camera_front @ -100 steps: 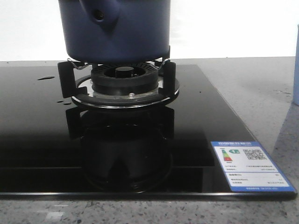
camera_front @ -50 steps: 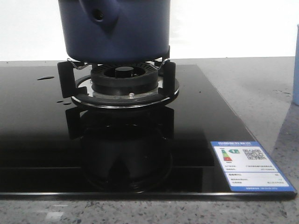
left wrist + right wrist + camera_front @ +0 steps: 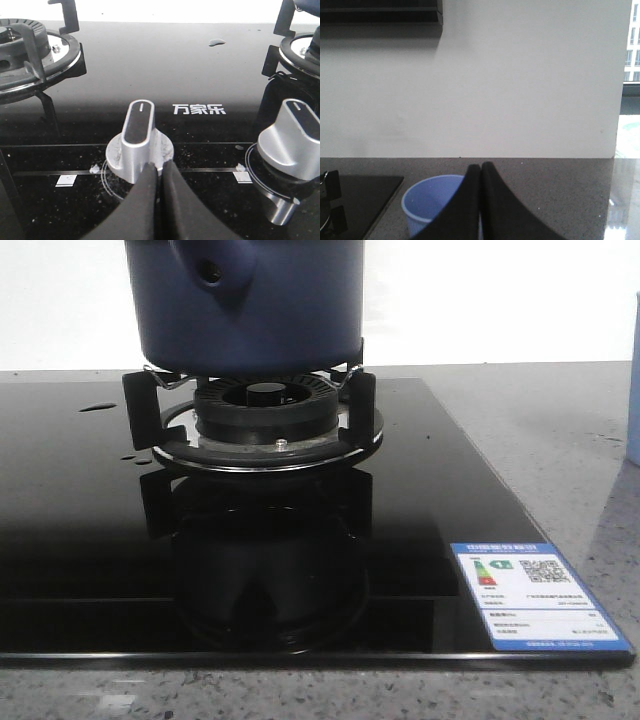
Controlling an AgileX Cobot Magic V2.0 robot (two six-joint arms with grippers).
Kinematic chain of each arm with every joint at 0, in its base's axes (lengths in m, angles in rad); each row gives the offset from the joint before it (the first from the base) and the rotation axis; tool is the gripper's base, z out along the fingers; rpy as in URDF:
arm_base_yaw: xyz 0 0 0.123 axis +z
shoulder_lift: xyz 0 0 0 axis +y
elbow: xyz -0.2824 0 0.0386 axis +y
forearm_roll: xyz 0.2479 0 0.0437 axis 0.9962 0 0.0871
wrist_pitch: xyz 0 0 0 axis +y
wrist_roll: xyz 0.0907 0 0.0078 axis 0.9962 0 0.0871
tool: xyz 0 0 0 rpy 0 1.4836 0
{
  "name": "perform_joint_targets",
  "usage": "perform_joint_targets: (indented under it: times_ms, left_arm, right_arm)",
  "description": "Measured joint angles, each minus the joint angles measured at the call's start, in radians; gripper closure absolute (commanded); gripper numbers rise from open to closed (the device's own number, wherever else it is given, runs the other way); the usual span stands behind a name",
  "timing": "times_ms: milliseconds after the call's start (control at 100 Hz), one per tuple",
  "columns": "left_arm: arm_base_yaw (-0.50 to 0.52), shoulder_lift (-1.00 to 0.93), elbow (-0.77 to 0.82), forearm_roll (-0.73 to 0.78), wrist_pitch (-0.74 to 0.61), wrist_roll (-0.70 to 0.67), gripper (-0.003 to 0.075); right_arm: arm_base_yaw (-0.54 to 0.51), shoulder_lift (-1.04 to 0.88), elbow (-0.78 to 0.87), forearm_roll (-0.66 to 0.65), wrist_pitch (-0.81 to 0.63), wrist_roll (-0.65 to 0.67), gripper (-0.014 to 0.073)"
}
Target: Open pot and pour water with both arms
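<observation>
- Speckled grey tabletop (image 3: 560, 430) carries a glossy black glass hob (image 3: 80, 540) in front of a plain white wall
- On the burner stand (image 3: 262, 410) sits a dark blue pot (image 3: 250, 300); its upper part is cut off by the frame in the front view, so whether a lid is on cannot be told
- Left end effector (image 3: 159, 172) hangs low over the hob's front edge with its fingers pressed together, holding nothing, tips just in front of a silver control knob (image 3: 139, 142); a second knob (image 3: 292, 137) stands well to one side
- Right end effector (image 3: 481, 172) is likewise pressed together and holds nothing, raised over the tabletop beside the hob, with a pale blue cup (image 3: 427, 202) just behind its fingers
- Judgement: both arms idle away from the pot, which fits either a pot waiting to be opened or one set back on the burner after pouring; the pictures do not settle which
- Any grasp to come would call for spreading the fingers
</observation>
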Motion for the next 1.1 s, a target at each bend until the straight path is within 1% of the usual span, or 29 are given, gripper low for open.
perform_joint_targets:
  times_ms: [50, 90, 210, 260, 330, 390, 480, 800, 1100]
  left_arm:
    - [0.000, 0.000, 0.000, 0.000, 0.000, 0.000, 0.0739]
    - [0.000, 0.000, 0.000, 0.000, 0.000, 0.000, 0.0739]
    - [0.000, 0.000, 0.000, 0.000, 0.000, 0.000, 0.0739]
    - [0.000, 0.000, 0.000, 0.000, 0.000, 0.000, 0.0739]
    - [0.000, 0.000, 0.000, 0.000, 0.000, 0.000, 0.0739]
    - [0.000, 0.000, 0.000, 0.000, 0.000, 0.000, 0.0739]
    - [0.000, 0.000, 0.000, 0.000, 0.000, 0.000, 0.0739]
    - [0.000, 0.000, 0.000, 0.000, 0.000, 0.000, 0.0739]
    - [0.000, 0.000, 0.000, 0.000, 0.000, 0.000, 0.0739]
  right_arm:
    - [0.000, 0.000, 0.022, 0.028, 0.000, -0.025, 0.0660]
    - [0.000, -0.005, 0.046, 0.088, 0.000, -0.074, 0.0660]
    - [0.000, -0.046, 0.130, 0.340, 0.016, -0.371, 0.0660]
    - [0.000, -0.073, 0.166, 0.414, 0.036, -0.455, 0.0660]
    - [0.000, -0.117, 0.213, 0.467, 0.069, -0.513, 0.0660]
    - [0.000, -0.158, 0.248, 0.491, 0.095, -0.535, 0.0660]
    - [0.000, -0.190, 0.249, 0.518, 0.142, -0.546, 0.0660]
    - [-0.015, -0.194, 0.249, 0.580, 0.353, -0.555, 0.0660]
    - [-0.015, -0.194, 0.247, 0.593, 0.363, -0.555, 0.0660]
